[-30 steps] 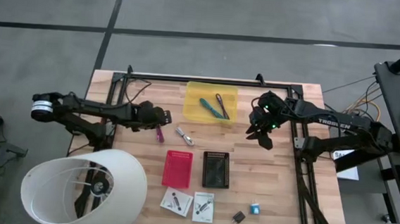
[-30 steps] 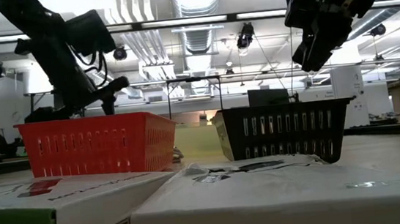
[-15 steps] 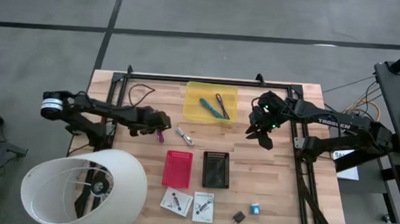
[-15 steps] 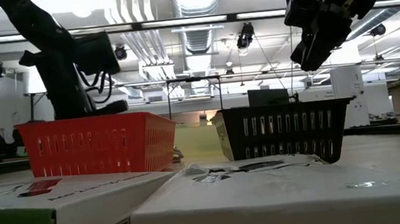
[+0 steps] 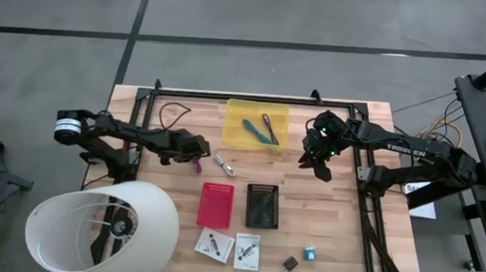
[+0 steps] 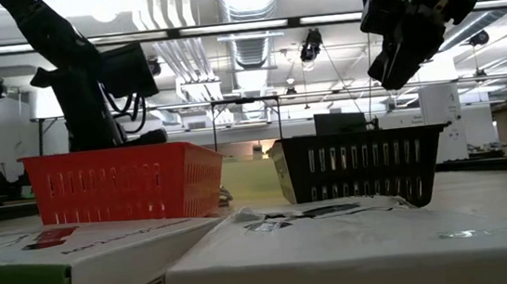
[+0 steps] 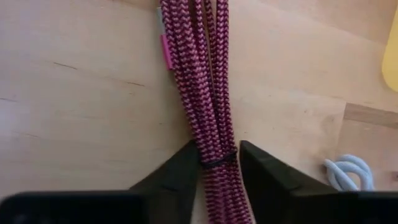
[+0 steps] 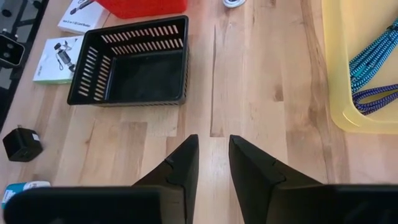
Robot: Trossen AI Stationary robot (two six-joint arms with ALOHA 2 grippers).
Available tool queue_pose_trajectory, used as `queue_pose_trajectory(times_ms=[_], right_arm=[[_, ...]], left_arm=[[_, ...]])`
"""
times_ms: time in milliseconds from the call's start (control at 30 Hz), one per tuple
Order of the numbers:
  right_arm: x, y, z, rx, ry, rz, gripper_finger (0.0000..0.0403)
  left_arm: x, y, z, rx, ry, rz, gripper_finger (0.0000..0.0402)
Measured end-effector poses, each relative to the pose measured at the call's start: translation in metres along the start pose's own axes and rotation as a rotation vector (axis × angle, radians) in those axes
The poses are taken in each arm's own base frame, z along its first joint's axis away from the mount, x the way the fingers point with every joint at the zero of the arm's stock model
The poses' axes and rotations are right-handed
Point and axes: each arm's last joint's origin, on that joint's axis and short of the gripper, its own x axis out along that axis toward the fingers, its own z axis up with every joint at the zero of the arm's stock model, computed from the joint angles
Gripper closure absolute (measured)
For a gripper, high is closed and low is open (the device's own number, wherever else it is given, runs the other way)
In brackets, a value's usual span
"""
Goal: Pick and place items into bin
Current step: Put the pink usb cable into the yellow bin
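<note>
In the left wrist view a magenta braided cable bundle (image 7: 202, 93) lies on the wooden table, tied by a thin black band (image 7: 217, 162). My left gripper (image 7: 217, 165) is shut on it; in the high view it sits at the bundle (image 5: 195, 164), left of the yellow bin (image 5: 233, 110). The bin holds a teal cable (image 5: 257, 130) and a dark one (image 5: 270, 128). A white coiled cable (image 5: 224, 164) lies beside the magenta bundle. My right gripper (image 5: 316, 164) hovers open and empty, right of the bin, above bare wood (image 8: 213, 146). My left gripper pinches the magenta cable bundle at its black band (image 7: 219, 160), one finger (image 7: 183, 171) on each side, lying across the strands. It comes from above, pointing down. The bundle lies flat on the table, stretching away from the fingers.
A red basket (image 5: 215, 204) and a black basket (image 5: 262, 206) stand mid-table. Two white cards (image 5: 215, 244) (image 5: 247, 250), a black cube (image 5: 290, 263) and a blue cube (image 5: 310, 254) lie near the near edge. A large white lampshade (image 5: 103, 229) overhangs the near left corner.
My left gripper has come down behind the red basket and moved slightly toward the table's near right, settling over the magenta cable bundle. The right arm has kept still.
</note>
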Motion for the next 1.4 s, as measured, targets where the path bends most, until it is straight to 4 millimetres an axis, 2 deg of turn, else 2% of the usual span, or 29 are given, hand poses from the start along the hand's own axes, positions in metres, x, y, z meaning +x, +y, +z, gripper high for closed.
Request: queue_pose_trajectory(times_ms=[100, 167, 333, 433, 567, 800, 1033, 1133, 1400], right_arm=[[0.000, 0.000, 0.000, -0.007, 0.000, 0.000, 0.0328], [0.000, 0.000, 0.000, -0.009, 0.000, 0.000, 0.0330], [0.000, 0.000, 0.000, -0.019, -0.001, 0.000, 0.0330], [0.000, 0.000, 0.000, -0.020, -0.002, -0.001, 0.0328], [0.000, 0.000, 0.000, -0.019, -0.003, -0.001, 0.0332], [0.000, 0.000, 0.001, -0.018, -0.007, -0.002, 0.0332], [0.000, -0.001, 0.002, -0.027, -0.023, -0.005, 0.0332], [0.000, -0.001, 0.002, -0.027, -0.023, -0.005, 0.0335], [0.000, -0.001, 0.004, -0.036, -0.039, -0.009, 0.0335]], left_arm=[[-0.004, -0.001, 0.001, 0.002, -0.005, -0.026, 0.0374], [-0.006, 0.000, 0.002, 0.003, -0.020, -0.027, 0.0390], [-0.010, -0.003, 0.004, 0.027, -0.047, -0.079, 0.0387], [-0.018, -0.017, 0.006, 0.092, -0.092, -0.234, 0.0394], [-0.030, -0.040, 0.013, 0.149, -0.255, -0.461, 0.0395], [-0.053, -0.067, 0.032, 0.156, -0.490, -0.765, 0.0395], [-0.055, -0.069, 0.052, -0.037, -0.532, -0.781, 0.0395], [-0.058, -0.071, 0.056, -0.044, -0.546, -0.788, 0.0395], [-0.069, -0.085, 0.059, 0.170, -0.538, -0.841, 0.0395]])
